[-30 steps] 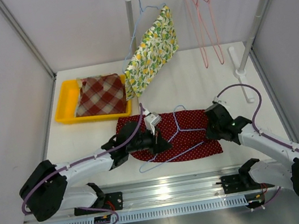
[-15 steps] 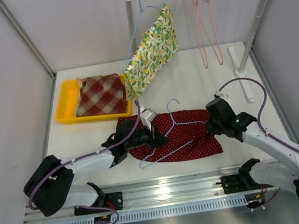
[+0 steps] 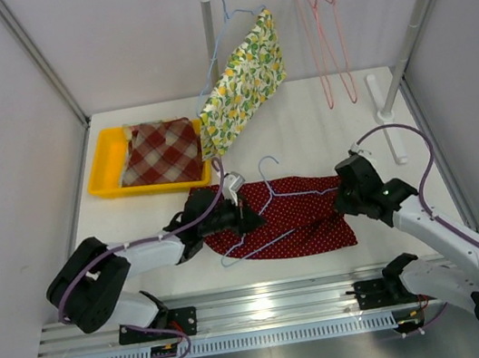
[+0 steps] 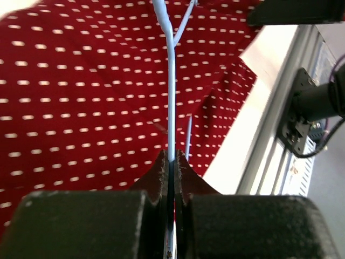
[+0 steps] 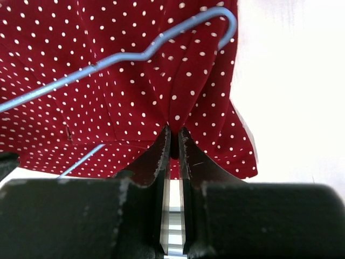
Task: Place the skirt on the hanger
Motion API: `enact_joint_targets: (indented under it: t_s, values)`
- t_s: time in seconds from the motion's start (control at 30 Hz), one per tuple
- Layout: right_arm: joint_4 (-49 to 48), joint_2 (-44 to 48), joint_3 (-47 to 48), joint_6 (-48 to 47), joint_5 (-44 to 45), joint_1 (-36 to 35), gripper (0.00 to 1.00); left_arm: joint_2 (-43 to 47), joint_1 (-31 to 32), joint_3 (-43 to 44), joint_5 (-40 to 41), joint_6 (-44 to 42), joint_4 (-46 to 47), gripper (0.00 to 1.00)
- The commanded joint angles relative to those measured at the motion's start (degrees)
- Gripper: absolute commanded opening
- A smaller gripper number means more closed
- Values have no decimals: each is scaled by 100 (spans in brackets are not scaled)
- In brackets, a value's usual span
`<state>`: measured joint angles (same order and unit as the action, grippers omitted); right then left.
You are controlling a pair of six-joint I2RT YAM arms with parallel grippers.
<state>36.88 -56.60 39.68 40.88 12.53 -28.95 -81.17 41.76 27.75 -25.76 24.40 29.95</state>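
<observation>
On the skirt, the hanger is lying lengthwise, left gripper clamping its wire, right gripper pinching the skirt's opposite end.

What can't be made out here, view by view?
- Top view: where the left gripper grips the light-blue wire hanger; its wrist covers the jaws.
- Top view: the right gripper's pinch on the red white-dotted fabric skirt; same reason.
- Left wrist view: hanger hook, cut off by the top edge.
- Right wrist view: how many skirt layers are pinched; the fold hides it.
- Top view: anything under the red checked cloth in the yellow plastic tray.
</observation>
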Motion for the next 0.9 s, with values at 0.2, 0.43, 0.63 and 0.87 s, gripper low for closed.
enact_joint_targets:
  t_s: [0.2,0.43,0.63,0.87]
  values:
    - [-41,211,163,-326,-673,1021,5,-364,-466,-76,-210,-199,739,0]
    - [-181,-26,198,-406,-1042,1444,6,-804,-484,-41,-175,-243,994,0]
    - [-260,-167,14,-511,-1156,1839,7,-892,-528,-129,211,-392,1004,0]
    - [-418,-316,-127,-555,-1376,2016,12,-875,-555,-112,440,-524,986,0]
